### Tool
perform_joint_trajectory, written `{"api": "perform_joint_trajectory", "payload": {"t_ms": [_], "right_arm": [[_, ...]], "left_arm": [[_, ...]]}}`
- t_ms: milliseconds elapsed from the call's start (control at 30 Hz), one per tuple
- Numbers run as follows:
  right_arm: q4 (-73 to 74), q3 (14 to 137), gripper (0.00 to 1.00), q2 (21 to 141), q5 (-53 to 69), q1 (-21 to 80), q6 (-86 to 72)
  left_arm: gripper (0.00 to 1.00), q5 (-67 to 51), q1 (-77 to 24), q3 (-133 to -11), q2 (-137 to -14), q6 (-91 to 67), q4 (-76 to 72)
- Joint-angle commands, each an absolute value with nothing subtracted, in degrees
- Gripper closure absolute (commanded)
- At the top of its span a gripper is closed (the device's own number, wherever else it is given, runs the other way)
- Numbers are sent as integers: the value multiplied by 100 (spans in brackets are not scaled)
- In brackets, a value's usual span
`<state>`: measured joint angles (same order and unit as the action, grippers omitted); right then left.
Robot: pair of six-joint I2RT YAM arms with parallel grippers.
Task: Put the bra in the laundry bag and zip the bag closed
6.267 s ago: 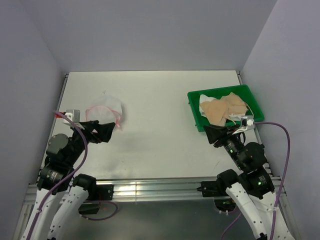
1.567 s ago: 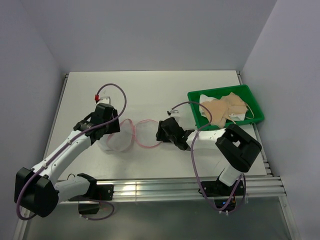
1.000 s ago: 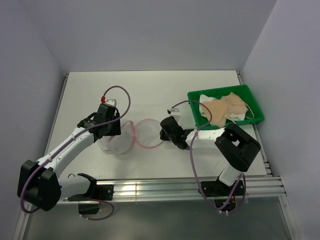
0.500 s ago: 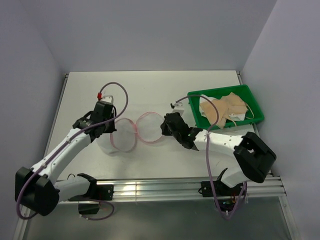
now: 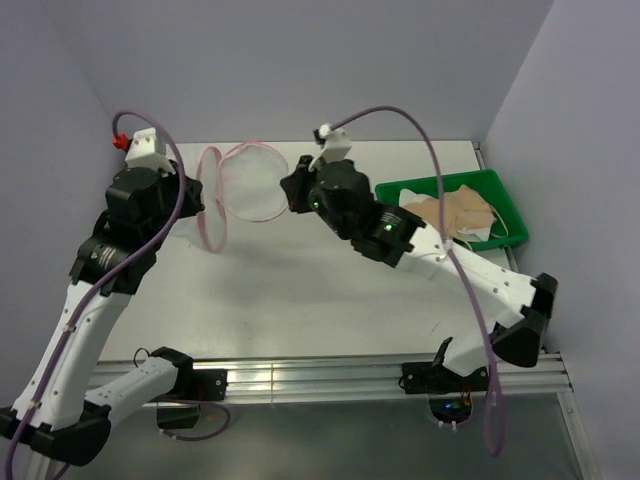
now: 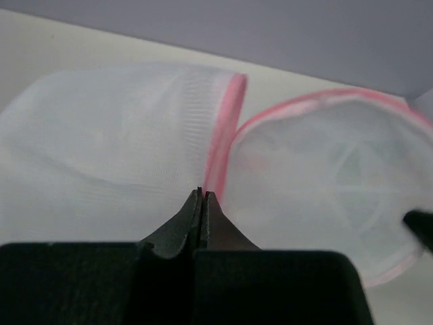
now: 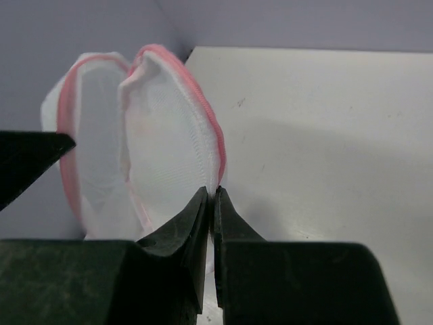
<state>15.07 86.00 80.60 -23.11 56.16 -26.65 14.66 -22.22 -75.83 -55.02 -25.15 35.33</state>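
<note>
Bag [image 5: 245, 182] held aloft between both arms, split open like a clam, two pink-rimmed halves. Left gripper [image 6: 203, 198] pinched tight on one half's rim; right gripper [image 7: 211, 195] likewise nipped on the other half's rim. Bra [image 5: 455, 212] heaped in the green tray [image 5: 450, 179], well apart to the bag's right, down on the table. Right arm is nearer it, but both are occupied

The bag [image 5: 245, 182] hangs spread between the left gripper [image 5: 198, 193] and right gripper [image 5: 289, 191], each pinched on its pink rim, barring the way over the far left of the table [image 5: 300, 300]; room lies beneath it and across the near half; the right arm [image 5: 470, 275] slants past the near edge of the tray [image 5: 505, 198], blocking that approach to the bra [image 5: 455, 212]; from above, the tray's far side stands open; walls [image 5: 300, 70] hem left, back, right.
</note>
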Motion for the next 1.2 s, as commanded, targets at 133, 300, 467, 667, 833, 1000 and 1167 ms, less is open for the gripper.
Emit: {"api": "perform_joint_trajectory", "payload": {"t_ms": [133,300,467,667,833,1000,1167], "right_arm": [[1546,7384,100,8164,-1785,5749,-2627],[880,6208,100,8587,-1284,5336,-2935],[546,5687,100,9087,-1397,5072,-3032],[166,5089,44,8904,-1309,4694,-3120],[492,4966,23,7651,-1442,4501,-2849],[817,4799,32,6839,-1274,3256,-2585],[1449,5079,55,7171,-2704,2445,-2145]], "left_arm": [[100,1108,-1916,-6813,-5618,-2469,3578],[100,774,-1898,-5760,-5432,-2671,3226],[100,659,-1898,-5204,-5476,-2716,2962],[91,528,-1898,-5133,-5537,-2593,2760],[81,71,-1907,-5194,-5554,-2523,2321],[85,-439,-1907,-5466,-5966,-2303,2233],[54,-545,-1907,-5730,-6205,-2180,2373]]}}
